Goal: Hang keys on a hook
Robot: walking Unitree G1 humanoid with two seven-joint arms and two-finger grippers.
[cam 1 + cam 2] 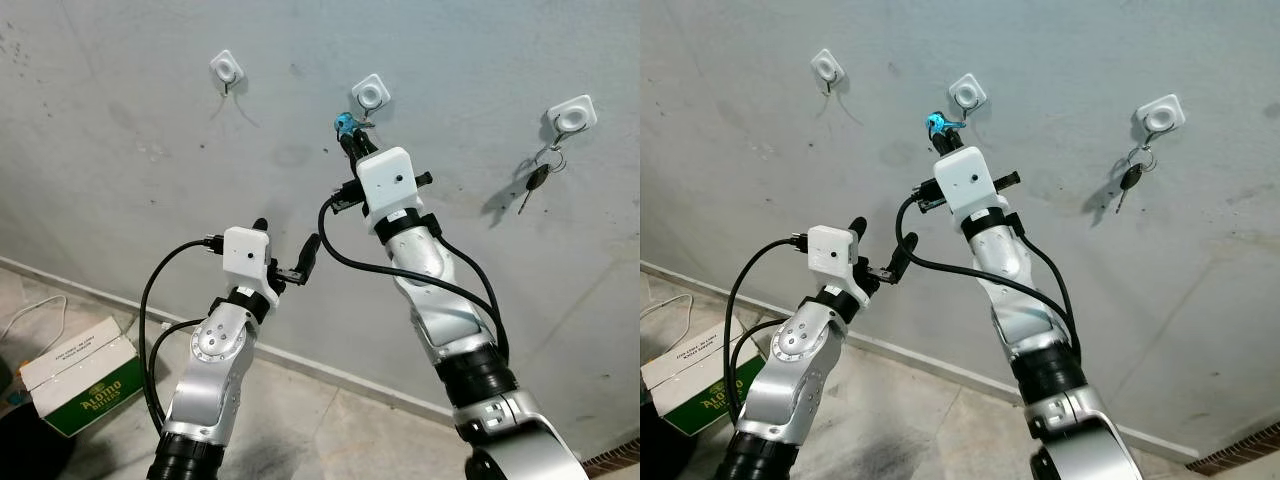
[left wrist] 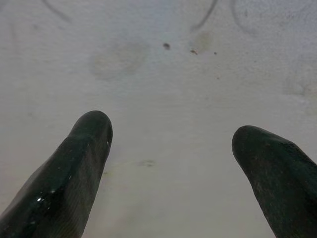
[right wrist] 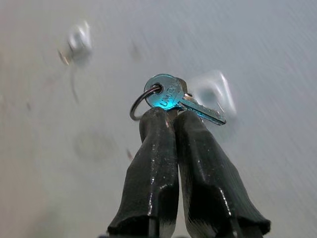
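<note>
Right wrist view shows our right tool (image 3: 173, 116) clamped on the keys (image 3: 168, 94) just short of the middle hook (image 1: 371, 95), so hanging remains, while our left tool (image 2: 171, 163) idles spread wide.

The green and white cardboard box (image 1: 78, 385) on the floor carries white lettering on its green side, partly legible as "ALOMO" with a smaller second line below it that is too small to read. The blue key head (image 3: 166, 94) bears embossed lettering, partly legible.
</note>
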